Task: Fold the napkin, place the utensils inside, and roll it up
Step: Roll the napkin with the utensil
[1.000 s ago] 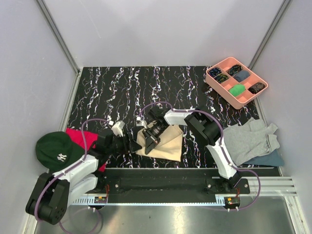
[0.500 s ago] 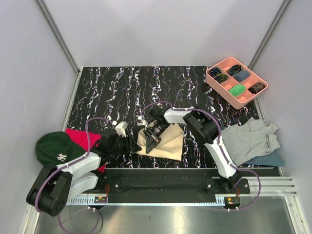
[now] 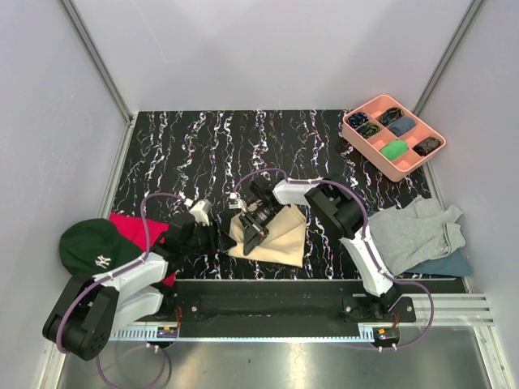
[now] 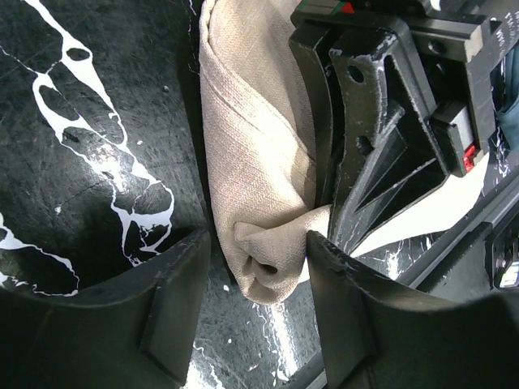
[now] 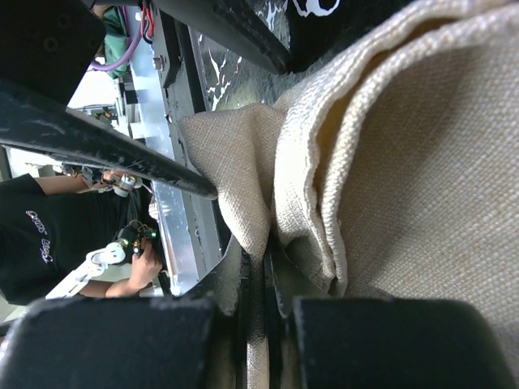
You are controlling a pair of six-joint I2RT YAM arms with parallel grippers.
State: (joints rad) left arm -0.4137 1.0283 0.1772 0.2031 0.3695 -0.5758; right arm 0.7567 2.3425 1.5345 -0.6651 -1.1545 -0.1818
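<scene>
Site: black table (image 3: 186,154) with white veining, pale walls on 3 sides.
Napkin: beige napkin (image 3: 280,239) lies folded on the table's near-centre strip, between the 2 arms. Several layers are stacked along 1 edge and the left end is bunched into a small roll.
Right gripper: right gripper (image 5: 258,292) reaches in from above the napkin's left part. Its 2 fingers are pressed together on a raised fold of the cloth, which runs down into the slit between them.
Left gripper: left gripper (image 4: 259,259) lies low on the table at the napkin's left end, jaws spread. The bunched end sits between the 2 fingers (image 4: 174,308). 1 finger looks to be against the cloth, and there is a thin dark gap at the other.
Gripper spacing: the 2 grippers are just beside each other at that end. The right one's black body fills the upper right of the left wrist view.
Left of table: dark green cap (image 3: 93,247) resting on a red cloth (image 3: 134,229).
Right of table: grey cloth (image 3: 413,235) lying over a blue cloth (image 3: 446,266), near the right arm.
Far right corner: pink tray (image 3: 366,151) with 6 compartments holding small dark items and 1 green item.
</scene>
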